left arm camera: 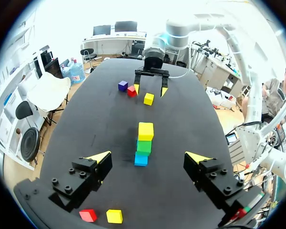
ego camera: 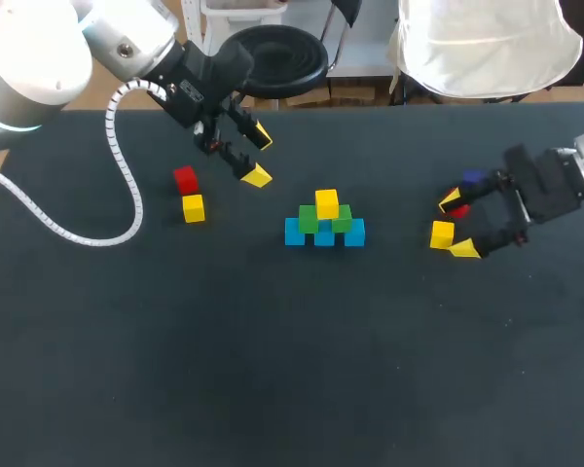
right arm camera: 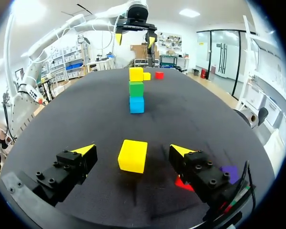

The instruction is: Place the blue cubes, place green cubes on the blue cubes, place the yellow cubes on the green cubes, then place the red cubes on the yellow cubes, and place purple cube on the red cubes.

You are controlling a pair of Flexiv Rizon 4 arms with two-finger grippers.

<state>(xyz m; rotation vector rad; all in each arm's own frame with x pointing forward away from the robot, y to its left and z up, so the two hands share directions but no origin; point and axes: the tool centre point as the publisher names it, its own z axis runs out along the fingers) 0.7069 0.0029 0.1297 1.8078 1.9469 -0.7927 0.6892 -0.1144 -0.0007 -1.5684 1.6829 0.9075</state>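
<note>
A pyramid stands mid-table: three blue cubes [ego camera: 294, 233] in a row, two green cubes [ego camera: 309, 220] on them, one yellow cube [ego camera: 327, 202] on top. My right gripper [ego camera: 457, 225] is open, its yellow tips either side of a loose yellow cube [right arm camera: 133, 155] without touching it. A red cube [right arm camera: 183, 182] and a purple cube [ego camera: 472, 178] lie close under that gripper. My left gripper [ego camera: 258, 156] hangs open and empty above the table at the back left. Just to its left, a red cube [ego camera: 185, 180] and another yellow cube [ego camera: 193, 207] sit on the table.
The black table [ego camera: 273, 370] is bare across its whole near half. The gap between the pyramid and the right-hand yellow cube [ego camera: 442, 234] is about three cube widths. A white cable [ego camera: 127, 185] loops from my left arm over the table's left side.
</note>
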